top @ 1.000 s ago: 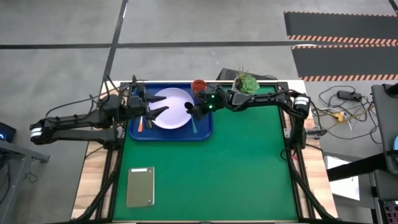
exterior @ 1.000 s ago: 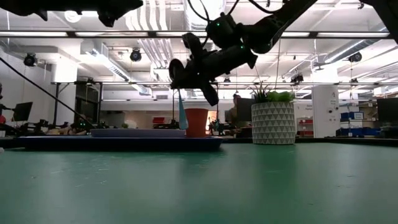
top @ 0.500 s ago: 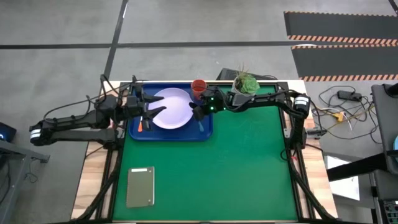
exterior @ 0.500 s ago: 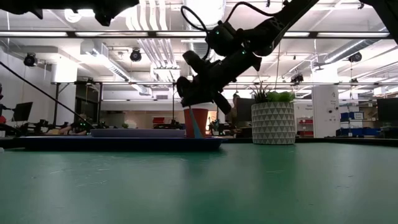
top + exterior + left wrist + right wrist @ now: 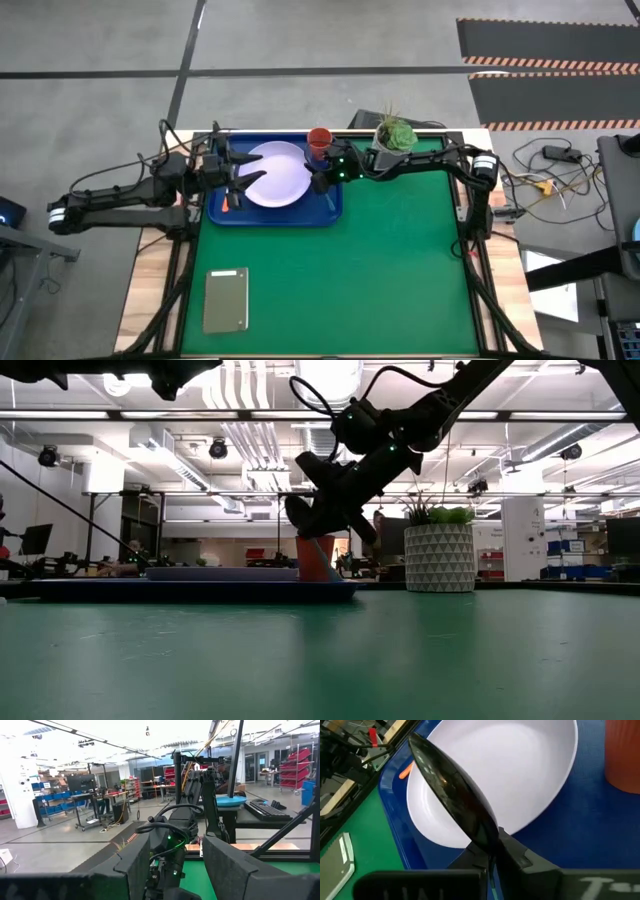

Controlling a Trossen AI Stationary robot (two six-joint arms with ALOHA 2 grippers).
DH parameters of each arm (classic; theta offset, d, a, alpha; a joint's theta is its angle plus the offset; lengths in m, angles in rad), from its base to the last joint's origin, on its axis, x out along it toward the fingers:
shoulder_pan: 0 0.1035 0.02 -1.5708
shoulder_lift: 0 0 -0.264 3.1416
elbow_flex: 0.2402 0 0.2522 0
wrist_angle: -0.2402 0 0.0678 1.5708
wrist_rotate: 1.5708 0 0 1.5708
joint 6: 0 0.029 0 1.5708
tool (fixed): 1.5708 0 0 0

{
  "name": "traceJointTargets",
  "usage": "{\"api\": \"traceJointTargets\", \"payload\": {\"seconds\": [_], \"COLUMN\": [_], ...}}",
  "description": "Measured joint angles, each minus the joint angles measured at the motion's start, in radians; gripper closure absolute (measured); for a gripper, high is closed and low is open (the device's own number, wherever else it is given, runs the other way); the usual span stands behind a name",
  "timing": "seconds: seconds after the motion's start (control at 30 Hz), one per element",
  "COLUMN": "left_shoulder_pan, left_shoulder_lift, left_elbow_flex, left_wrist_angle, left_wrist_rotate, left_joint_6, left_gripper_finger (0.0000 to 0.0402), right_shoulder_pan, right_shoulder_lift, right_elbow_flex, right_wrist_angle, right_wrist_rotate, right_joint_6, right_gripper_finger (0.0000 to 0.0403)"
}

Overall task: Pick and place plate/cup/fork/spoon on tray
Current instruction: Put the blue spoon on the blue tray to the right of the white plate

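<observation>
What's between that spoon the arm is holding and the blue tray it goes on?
Nothing visible. The right gripper holds the spoon low over the tray, beside the plate, with bare tray floor beneath it. The cup stands off to one side.

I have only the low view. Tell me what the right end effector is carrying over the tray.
Observer: The right end effector is shut on the spoon, dark bowl pointing away from the wrist.
Operator: Report what already sits on the tray.
Observer: In the high view the tray holds the plate, with the fork on the plate's left and the cup in the tray's far right corner.
Operator: Say where the spoon is heading.
Observer: The high view shows its blue handle low over the tray strip on the plate's right.
Operator: Give me the left arm.
Observer: The left end effector is open, above the plate's left edge, holding nothing.
</observation>
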Motion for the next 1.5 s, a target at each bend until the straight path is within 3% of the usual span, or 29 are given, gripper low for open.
{"api": "traceJointTargets", "payload": {"seconds": [0.4,0.73,1.13,1.5], "left_shoulder_pan": [0.0,0.0,0.0,0.0], "left_shoulder_lift": [0.007,0.012,0.014,0.011], "left_elbow_flex": [0.0,0.0,0.0,-0.006], "left_wrist_angle": [-0.001,-0.005,-0.006,-0.006], "left_wrist_rotate": [0.0,-0.001,-0.001,-0.001], "left_joint_6": [-0.001,-0.004,-0.008,-0.008], "left_gripper_finger": [0.024,0.024,0.024,0.024], "right_shoulder_pan": [0.0,-0.002,0.005,0.037], "right_shoulder_lift": [0.0,0.0,0.0,0.0], "right_elbow_flex": [-0.002,-0.003,-0.16,-0.216], "right_wrist_angle": [0.0,0.016,0.384,0.378], "right_wrist_rotate": [0.05,0.05,0.045,0.205], "right_joint_6": [-0.019,-0.014,0.287,0.311], "right_gripper_finger": [0.0318,0.0392,0.0394,0.0391]}}
